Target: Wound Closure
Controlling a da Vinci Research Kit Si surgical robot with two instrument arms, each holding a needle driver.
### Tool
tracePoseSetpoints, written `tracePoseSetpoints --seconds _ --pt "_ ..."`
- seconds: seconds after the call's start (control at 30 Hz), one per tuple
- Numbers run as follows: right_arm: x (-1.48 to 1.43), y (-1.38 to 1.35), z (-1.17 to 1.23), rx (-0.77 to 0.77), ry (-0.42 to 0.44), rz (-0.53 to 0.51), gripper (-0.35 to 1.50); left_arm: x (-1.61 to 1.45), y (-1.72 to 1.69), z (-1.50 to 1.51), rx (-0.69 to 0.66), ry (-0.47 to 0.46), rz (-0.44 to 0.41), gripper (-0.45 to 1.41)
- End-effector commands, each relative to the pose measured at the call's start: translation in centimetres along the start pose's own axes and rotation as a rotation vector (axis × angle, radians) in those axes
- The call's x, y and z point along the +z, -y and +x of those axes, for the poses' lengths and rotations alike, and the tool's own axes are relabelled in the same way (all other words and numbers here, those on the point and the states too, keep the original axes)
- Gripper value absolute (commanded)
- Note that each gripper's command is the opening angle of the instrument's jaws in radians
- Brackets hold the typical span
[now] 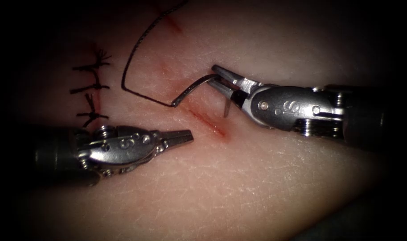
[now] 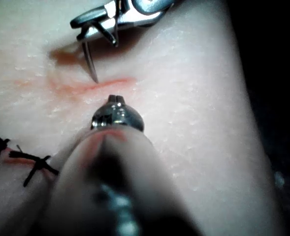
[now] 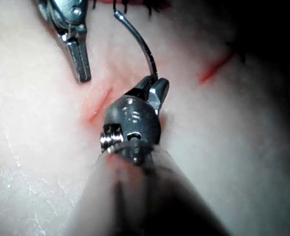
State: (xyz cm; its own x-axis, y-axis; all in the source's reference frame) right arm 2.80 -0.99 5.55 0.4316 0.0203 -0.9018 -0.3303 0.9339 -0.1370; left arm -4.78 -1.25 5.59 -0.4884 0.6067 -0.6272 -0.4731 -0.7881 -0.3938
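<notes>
Two pincers are working over one piece of tissue (image 1: 265, 187): the left pincer (image 1: 181, 137), holding nothing with its jaws together, and the right pincer (image 1: 223, 80), gripping the one curved needle (image 1: 192, 91) at mid-curve, clear of the tissue. One thread (image 1: 136, 53) is trailing from the needle's blunt end. Three finished stitches (image 1: 91, 89) are sitting in a column on the left. One open cut (image 1: 207, 121) is showing red fluid, and two fainter red marks are lying further up.
</notes>
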Motion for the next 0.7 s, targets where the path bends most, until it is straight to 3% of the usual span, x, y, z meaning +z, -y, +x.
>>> tracePoseSetpoints --seconds 0.03,0.7 --pt "0.08 0.05 -0.03 0.001 -0.001 0.001 -0.35 0.09 -0.01 0.03 0.001 -0.002 -0.001 -0.45" --pt "0.03 0.35 -0.19 0.067 0.024 0.024 -0.35 0.08 0.0 0.02 0.002 -0.002 -0.001 -0.45"
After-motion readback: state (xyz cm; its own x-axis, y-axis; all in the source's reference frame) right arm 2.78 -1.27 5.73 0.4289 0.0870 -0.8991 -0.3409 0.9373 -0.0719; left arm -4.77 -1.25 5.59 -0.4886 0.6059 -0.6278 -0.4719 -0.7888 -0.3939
